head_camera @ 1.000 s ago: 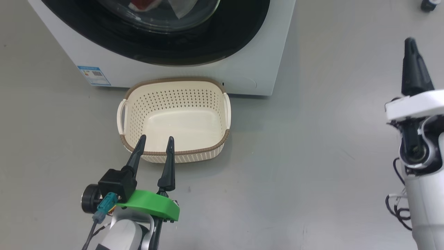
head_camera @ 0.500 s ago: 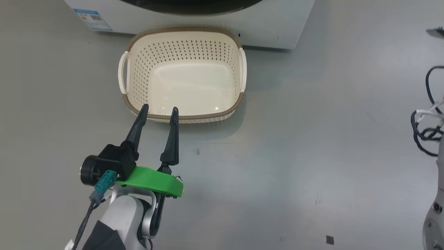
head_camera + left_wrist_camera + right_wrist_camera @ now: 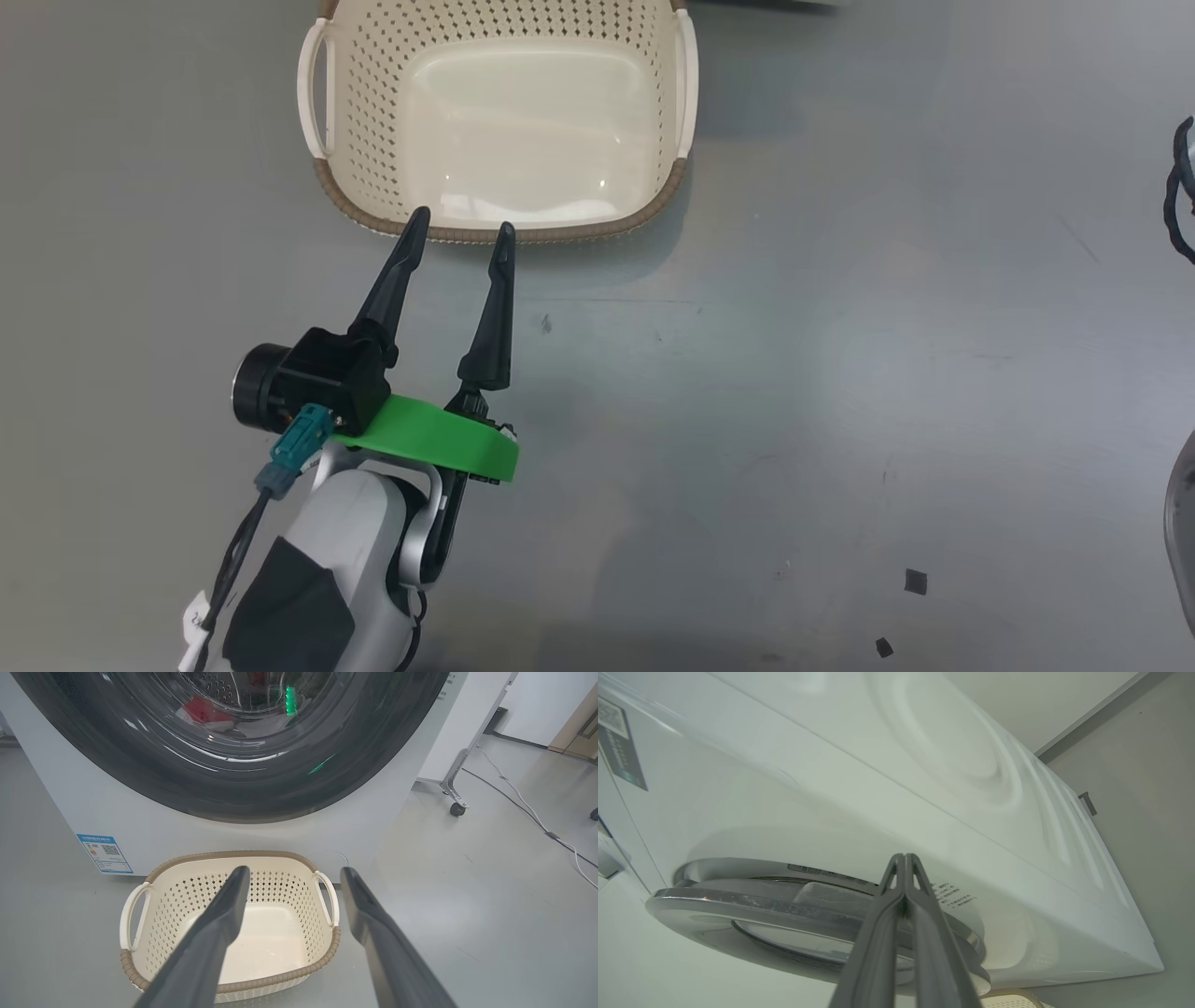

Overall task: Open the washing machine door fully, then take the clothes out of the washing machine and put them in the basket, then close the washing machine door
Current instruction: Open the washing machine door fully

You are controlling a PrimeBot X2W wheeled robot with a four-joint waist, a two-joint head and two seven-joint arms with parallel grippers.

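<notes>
Well, my right gripper, fingers pressed together, points at the closed washing machine door: stiff, heavy glass, so I'd hook its rim. My left gripper, spread, hovers at the near rim of the basket.

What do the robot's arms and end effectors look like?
The left end effector has two long, pointy black fingers on a black block, above a bright green curved bracket. A teal plug with a black cable hangs beside its shiny white forearm, which wears a black patch. The right end effector has matching dark grey fingers.
</notes>
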